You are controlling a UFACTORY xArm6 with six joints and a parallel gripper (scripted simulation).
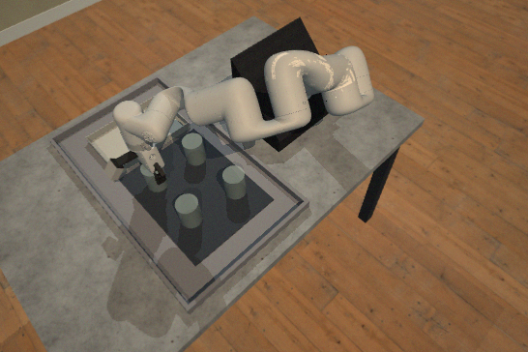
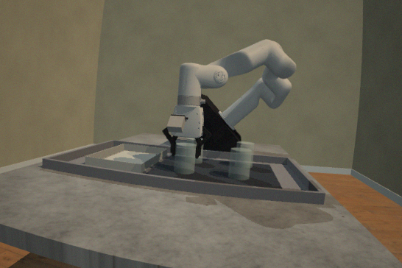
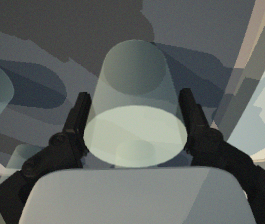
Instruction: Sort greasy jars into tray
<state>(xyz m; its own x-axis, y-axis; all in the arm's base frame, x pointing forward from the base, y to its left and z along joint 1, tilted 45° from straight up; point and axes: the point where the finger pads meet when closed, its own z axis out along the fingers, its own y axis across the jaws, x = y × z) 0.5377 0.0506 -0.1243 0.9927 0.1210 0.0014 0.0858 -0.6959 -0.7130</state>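
My claw (image 3: 135,117) hangs spread around the jar (image 3: 135,112) nearest the tray (image 1: 103,141), one black finger (image 3: 76,119) on each side of the glass; I pinch nothing, and whether the fingers touch the jar's wall I cannot tell. This jar stands mouth down on the dark drying mat (image 1: 213,226), directly under my wrist. The pale tray lies just beside my claw, off the mat's edge, with nothing in it that I can see. Three more jars stand upright on the mat away from the tray: one (image 1: 193,148) near my claw, one (image 1: 188,210) further off, one (image 1: 234,182) furthest. All sits on the grey counter (image 1: 58,255).
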